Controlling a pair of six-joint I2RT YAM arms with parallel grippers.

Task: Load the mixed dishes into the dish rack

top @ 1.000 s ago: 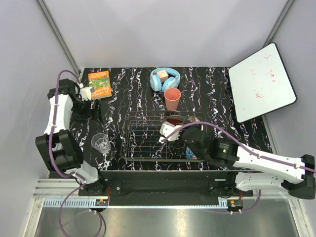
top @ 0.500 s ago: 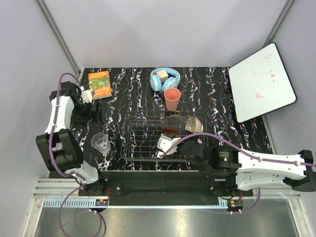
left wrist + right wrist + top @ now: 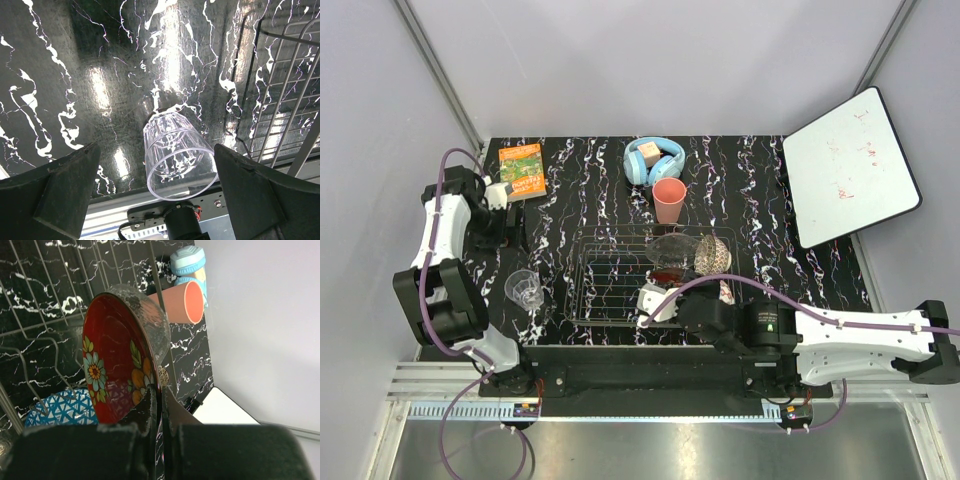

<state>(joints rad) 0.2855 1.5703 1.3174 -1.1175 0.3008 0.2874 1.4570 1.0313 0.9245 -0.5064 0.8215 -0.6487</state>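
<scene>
The red, flower-patterned bowl (image 3: 112, 365) stands on edge in the wire dish rack (image 3: 605, 285). My right gripper (image 3: 161, 390) is shut on its rim, at the rack's near right (image 3: 662, 288). The clear glass dish (image 3: 150, 315) leans right behind the bowl, and the beige-brown bowl (image 3: 713, 253) stands on edge to its right. The salmon-pink cup (image 3: 669, 200) stands behind the rack. The clear tumbler (image 3: 177, 155) stands left of the rack (image 3: 285, 90). My left gripper (image 3: 156, 147) is open and empty above the table, with the tumbler seen between its fingers.
Light-blue headphones (image 3: 653, 160) lie at the back behind the cup. An orange book (image 3: 522, 170) lies at the back left. A white board (image 3: 850, 165) leans off the table's right side. The table's front edge runs just below the tumbler.
My right arm has drawn back toward the near edge with the red bowl, which now stands lower in the rack. The glass dish and beige bowl are uncovered. The left arm barely moved.
</scene>
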